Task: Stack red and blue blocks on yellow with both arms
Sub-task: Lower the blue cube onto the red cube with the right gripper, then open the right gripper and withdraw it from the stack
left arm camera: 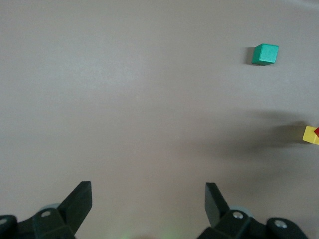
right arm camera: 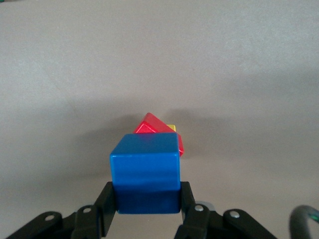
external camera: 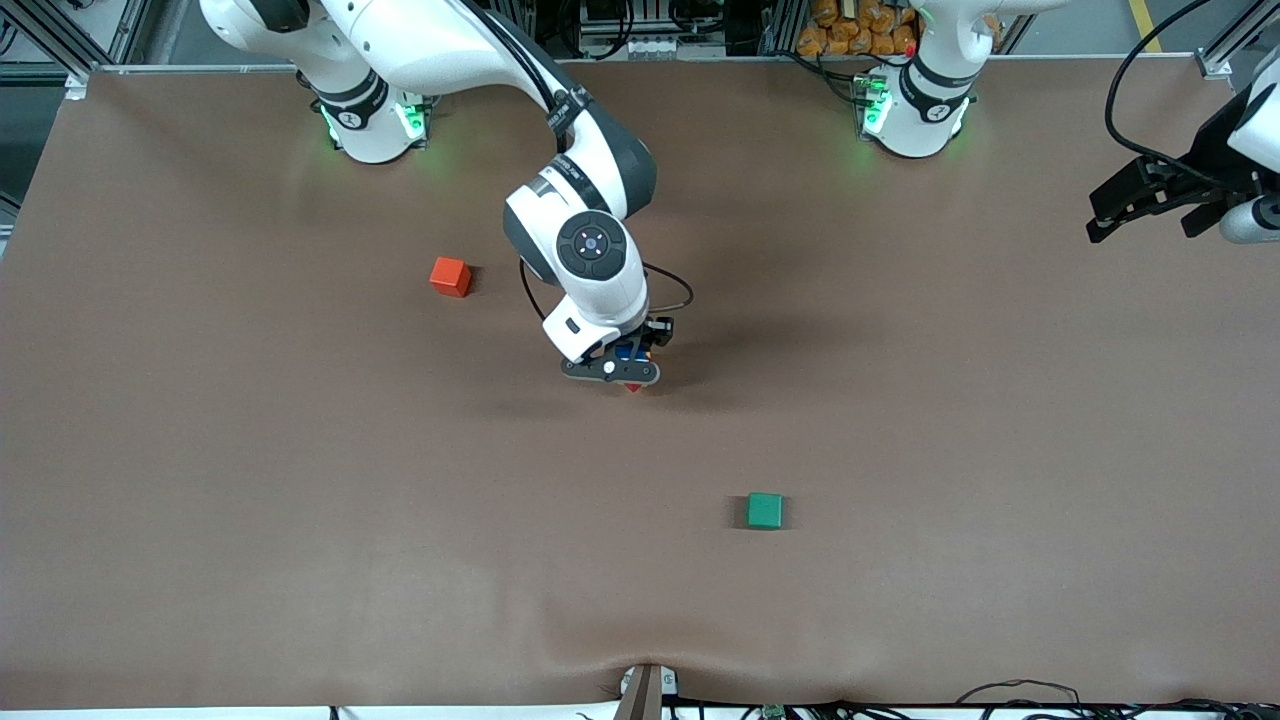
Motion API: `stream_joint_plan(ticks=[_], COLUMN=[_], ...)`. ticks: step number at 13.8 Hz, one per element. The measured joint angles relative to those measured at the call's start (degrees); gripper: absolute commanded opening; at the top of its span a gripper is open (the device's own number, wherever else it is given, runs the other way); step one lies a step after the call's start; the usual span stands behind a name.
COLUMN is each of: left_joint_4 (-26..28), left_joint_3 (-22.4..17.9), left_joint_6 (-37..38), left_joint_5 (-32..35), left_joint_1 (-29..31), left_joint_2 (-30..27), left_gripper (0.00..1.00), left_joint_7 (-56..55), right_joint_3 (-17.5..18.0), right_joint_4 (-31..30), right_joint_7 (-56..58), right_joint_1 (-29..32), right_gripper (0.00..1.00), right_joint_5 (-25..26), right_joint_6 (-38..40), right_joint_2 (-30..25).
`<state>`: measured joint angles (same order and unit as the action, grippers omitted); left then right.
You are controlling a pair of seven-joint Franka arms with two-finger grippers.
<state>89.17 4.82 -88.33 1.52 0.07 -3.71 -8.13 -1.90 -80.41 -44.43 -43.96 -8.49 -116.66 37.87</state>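
Observation:
My right gripper [external camera: 628, 366] is shut on the blue block [right arm camera: 145, 172] and holds it just over the red block [right arm camera: 153, 126]. The red block sits on the yellow block [right arm camera: 172, 128], turned a little on it. In the front view only a red corner [external camera: 633, 387] shows under the gripper and the blue block [external camera: 629, 350] shows between the fingers. The left wrist view shows the yellow block [left arm camera: 310, 135] with a red edge [left arm camera: 316, 131] at the frame's rim. My left gripper [external camera: 1150, 205] is open and empty, up in the air at the left arm's end of the table, waiting.
An orange-red cube [external camera: 450, 276] lies toward the right arm's end, farther from the front camera than the stack. A green cube [external camera: 765, 510] lies nearer to the front camera; it also shows in the left wrist view [left arm camera: 264, 54].

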Motion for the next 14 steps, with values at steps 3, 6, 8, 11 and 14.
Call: stream_joint_plan(ticks=[3,6,8,11,14], left_joint_4=[-0.1,-0.1,-0.1,-0.1,-0.1], left_joint_3=[-0.3,-0.4,-0.4,-0.4,-0.4], left_joint_6=[-0.1,-0.2,-0.2,-0.3,-0.4], left_joint_5=[0.0,0.0,0.0,0.0,0.0], left_joint_1=[0.0,0.0,0.0,0.0,0.0], left_joint_2=[0.0,0.0,0.0,0.0,0.0], left_gripper=[1.0,1.0,1.0,1.0,1.0], left_joint_7=[0.0,0.0,0.0,0.0,0.0], right_joint_3=[0.0,-0.1,-0.4,-0.8,-1.6], right_joint_4=[0.0,0.2,0.8,3.8,8.8], right_joint_7=[0.0,0.0,0.0,0.0,0.0], right_joint_1=[0.0,0.0,0.0,0.0,1.2], right_gripper=[1.0,1.0,1.0,1.0,1.0], right_joint_5=[0.9,1.0,1.0,1.0,1.1], right_joint_6=[0.0,0.0,0.0,0.4,7.7], right_joint_2=[0.3,0.3,0.2,0.1,0.0])
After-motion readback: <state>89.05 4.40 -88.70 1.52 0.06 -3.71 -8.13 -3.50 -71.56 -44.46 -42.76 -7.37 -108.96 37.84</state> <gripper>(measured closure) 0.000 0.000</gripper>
